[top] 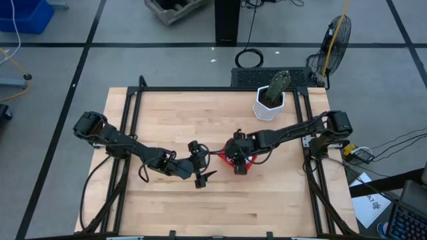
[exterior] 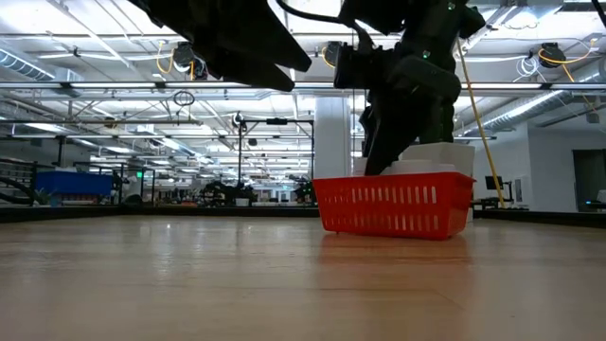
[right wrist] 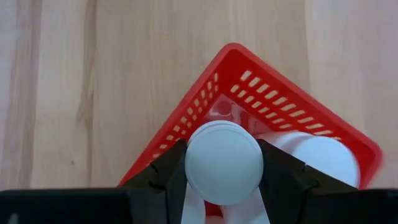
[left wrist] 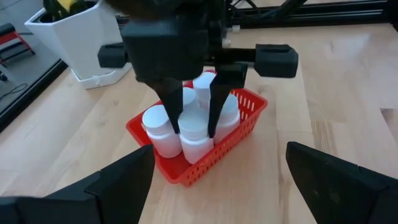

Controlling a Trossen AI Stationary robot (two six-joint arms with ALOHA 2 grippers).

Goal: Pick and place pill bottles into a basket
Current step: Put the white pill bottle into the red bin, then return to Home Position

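1. From above, the wooden worktop (top: 200, 207) carries the red basket (top: 227, 160) near its middle. The right gripper (top: 238, 157) sits directly over the basket, its arm reaching in from the right edge. The left gripper (top: 203, 177) lies just beside the basket on its left, jaws spread and holding nothing. A white pot (top: 267, 105) with a green plant stands well apart towards the back.

2. At worktop height, the basket (exterior: 393, 206) rests flat on the wood. The right gripper (exterior: 393, 156) comes down into it from above, and white bottle tops (exterior: 431, 159) peek over the rim just behind it. The left arm (exterior: 222, 38) hangs dark across the top, clear of the basket.

3. Looking past the left gripper's own spread fingers (left wrist: 121, 180), I see the basket (left wrist: 252, 115) holding several pill bottles (left wrist: 158, 127) standing upright and packed close. The right gripper (left wrist: 194, 134) has its two fingers down either side of one bottle (left wrist: 194, 134), pinching it in the middle of the group. The white pot (left wrist: 78, 43) stands behind.

4. From the right wrist, a round white cap (right wrist: 224, 165) fills the gap between the jaws, which press against it on both sides. The basket's (right wrist: 273, 87) corner shows beneath, with another bottle (right wrist: 326, 158) beside the gripped one.
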